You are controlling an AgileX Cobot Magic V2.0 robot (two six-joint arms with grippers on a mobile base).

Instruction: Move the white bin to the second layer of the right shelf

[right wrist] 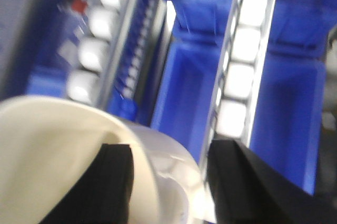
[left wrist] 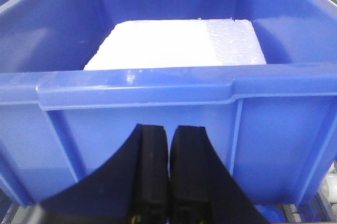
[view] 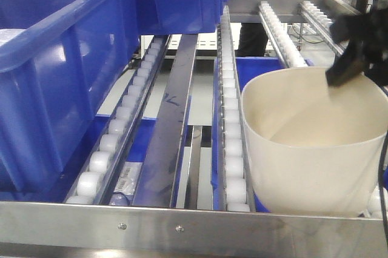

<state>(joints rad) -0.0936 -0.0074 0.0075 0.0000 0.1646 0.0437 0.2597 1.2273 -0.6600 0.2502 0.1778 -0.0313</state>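
where the front view looks along it, the stainless-steel roller rack level (view: 182,226) fills the scene: lengthwise tracks of small white rollers (view: 233,149) run back from a flat steel front bar with two screws. a large blue rectangular plastic crate (view: 57,82) sits on the left tracks, and more blue plastic shows below the rollers. behind the rack a person in dark clothes (view: 260,9) stands, cut off at the waist by the frame edge.

the cream-white glossy plastic tub (view: 315,149) rests on the right side of this level, just behind the front bar and touching the roller track at its left. the right gripper (view: 348,67) is at the tub's far right rim; in its wrist view the black fingers (right wrist: 113,182) stand apart with the tub's curved wall (right wrist: 158,182) between them, one finger inside the tub and one outside. that view is blurred, so whether the pads press the wall cannot be told.

the left gripper (left wrist: 169,176) hovers before the blue crate's near wall, its fingers closed together with only a thin slit between them, holding nothing. inside the crate lies a white foam block (left wrist: 179,42).
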